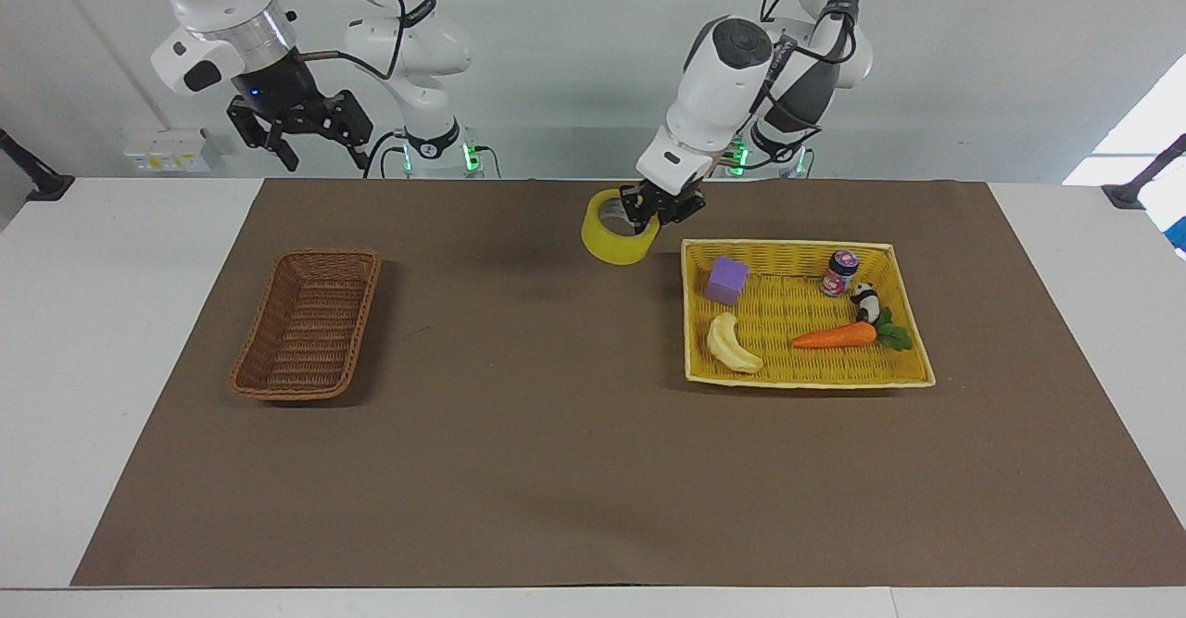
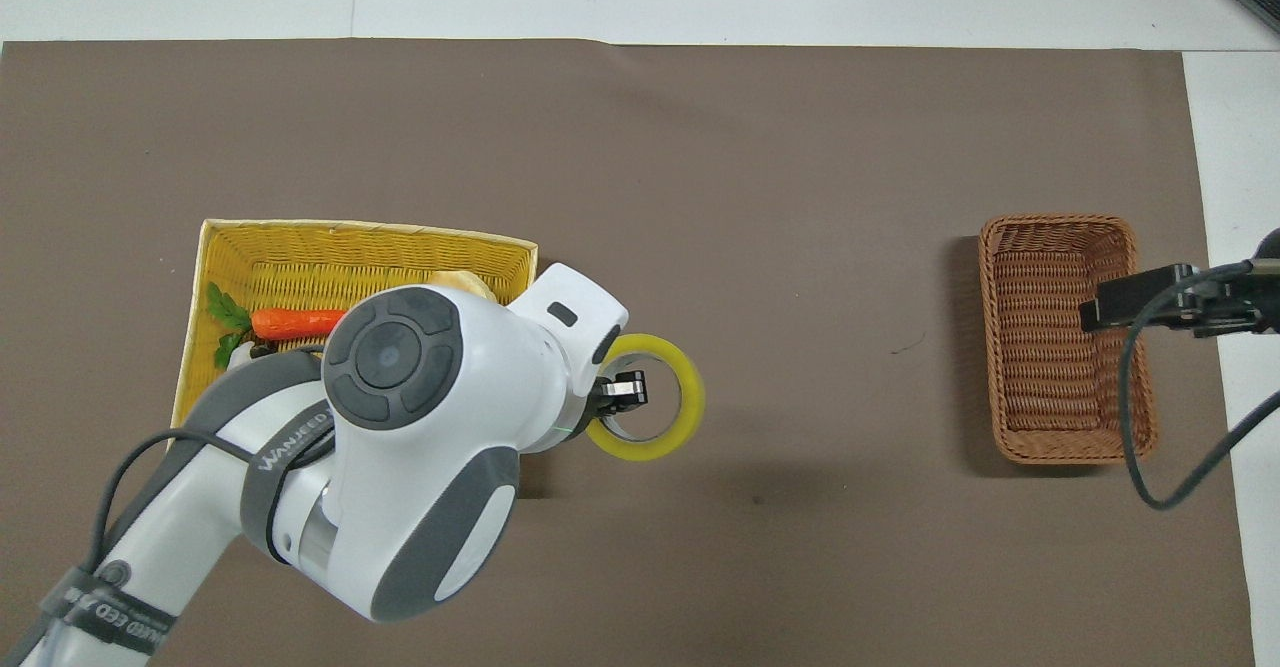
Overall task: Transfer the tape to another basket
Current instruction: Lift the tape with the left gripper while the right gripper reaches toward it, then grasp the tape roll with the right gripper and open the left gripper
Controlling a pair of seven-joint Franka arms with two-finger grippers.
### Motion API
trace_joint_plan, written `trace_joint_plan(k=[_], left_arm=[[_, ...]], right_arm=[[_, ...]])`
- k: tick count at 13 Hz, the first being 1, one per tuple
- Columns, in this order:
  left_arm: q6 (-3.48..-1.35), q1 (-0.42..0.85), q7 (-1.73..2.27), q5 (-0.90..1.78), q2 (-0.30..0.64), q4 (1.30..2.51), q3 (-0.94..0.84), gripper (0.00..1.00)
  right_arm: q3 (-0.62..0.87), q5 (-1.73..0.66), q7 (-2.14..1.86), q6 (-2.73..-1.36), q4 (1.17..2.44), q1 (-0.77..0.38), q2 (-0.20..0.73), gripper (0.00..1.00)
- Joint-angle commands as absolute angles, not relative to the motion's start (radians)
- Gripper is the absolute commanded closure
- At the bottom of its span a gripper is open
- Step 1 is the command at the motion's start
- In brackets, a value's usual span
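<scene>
Facing view: left gripper is seen clamped on the wall of the tape, one finger inside the core and one outside, so the roll hangs beneath it by its rim. Tape is carried in the air over the brown mat, just off the yellow tray on the side toward the right arm's end; this height is judged to be kept so the tray's rim is cleared. Left in the tray are a purple block, banana, carrot, a small jar and a panda figure. Basket sits well apart at the right arm's end, empty. Right gripper is held raised above the right arm's end of the table, near the basket, fingers spread, waiting.
</scene>
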State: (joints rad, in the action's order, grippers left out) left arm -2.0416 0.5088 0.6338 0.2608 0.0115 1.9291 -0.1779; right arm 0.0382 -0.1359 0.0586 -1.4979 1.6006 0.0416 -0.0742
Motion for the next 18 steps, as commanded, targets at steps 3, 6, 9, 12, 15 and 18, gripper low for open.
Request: trace_joint_plan(k=[3,6,9,12,15,18], left_arm=[[-2.138,0.534,0.637,0.351,0.005,1.917,-0.222,1.00],[-2.151,0.534,0.632,0.364,0.005,1.917,-0.242,1.00],[-2.183,0.537,0.634,0.379,0.021,1.914,-0.265,1.00],[-2.252,0.580,0.640,0.379,0.046,1.913,-0.267,1.00],[-2.329,0.598,0.649,0.379,0.092,1.881,-0.268,1.00],[-2.350,0.597,0.652,0.390,0.095,1.875,-0.267,1.00]], right_arm=[[0.041,-0.355,-0.021,-1.621,1.762,0.041,-0.092,0.00],[0.043,-0.484,-0.138,-1.631,1.860,0.040,-0.092,0.00],[0.058,-0.615,-0.147,-1.686,1.937,0.034,-0.098,0.00],[0.060,-0.679,-0.152,-1.749,2.021,-0.072,-0.139,0.00],[0.058,-0.718,-0.199,-1.753,2.092,-0.075,-0.190,0.00],[0.057,-0.718,-0.270,-1.758,2.132,-0.068,-0.212,0.00]])
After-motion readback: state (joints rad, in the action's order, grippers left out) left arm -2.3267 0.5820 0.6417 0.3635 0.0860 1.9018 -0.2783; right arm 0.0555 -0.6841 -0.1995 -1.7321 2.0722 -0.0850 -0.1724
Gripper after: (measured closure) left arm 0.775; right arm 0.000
